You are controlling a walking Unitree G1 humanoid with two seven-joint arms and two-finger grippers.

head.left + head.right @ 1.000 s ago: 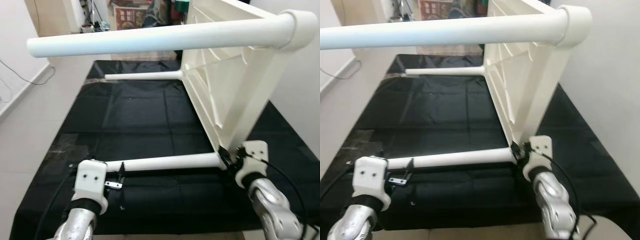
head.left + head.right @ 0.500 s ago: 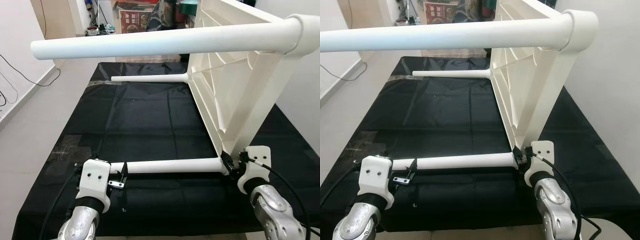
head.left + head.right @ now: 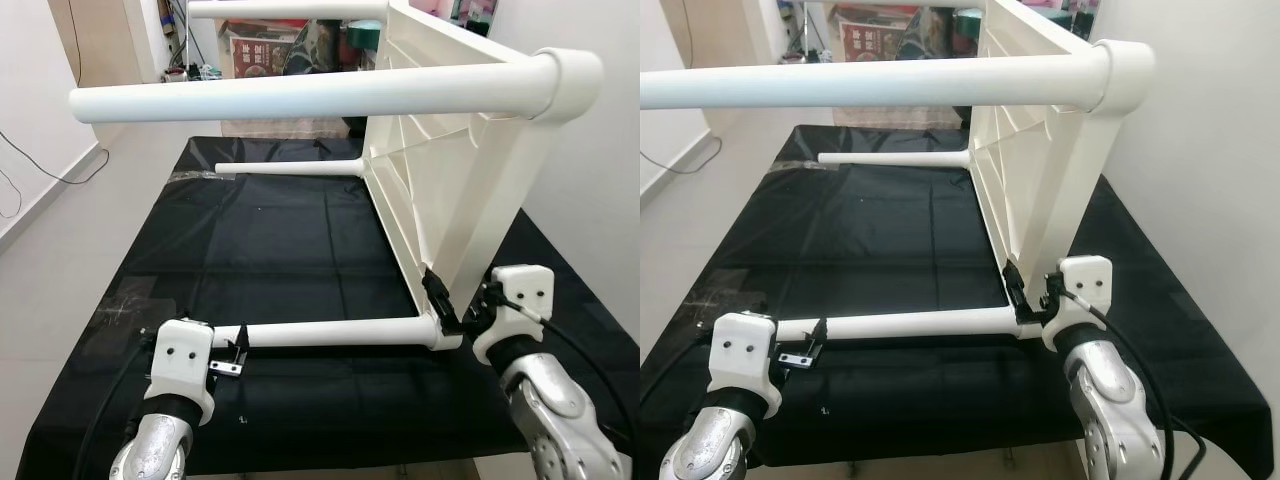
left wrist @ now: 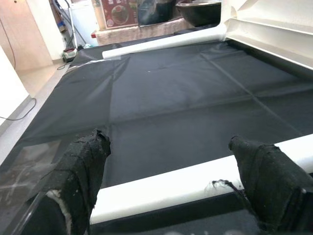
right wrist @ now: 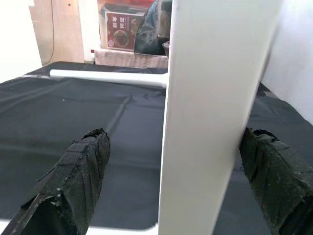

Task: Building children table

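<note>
Now the right end effector (image 3: 445, 310) has risen slightly at the near right corner of the black-covered surface (image 3: 270, 230); its spread fingers straddle the edge of the white plastic children's table (image 3: 450, 190), lying on its side, without clamping. The left end effector (image 3: 238, 352), also open, brackets the free end of the lowest white cylindrical leg (image 3: 340, 333). Compared with earlier, a fourth leg shows, so assembly looks nearly complete

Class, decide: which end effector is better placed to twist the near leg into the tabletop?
Probably the left end effector: its open fingers straddle the near leg. The right end effector straddles the tabletop edge.
</note>
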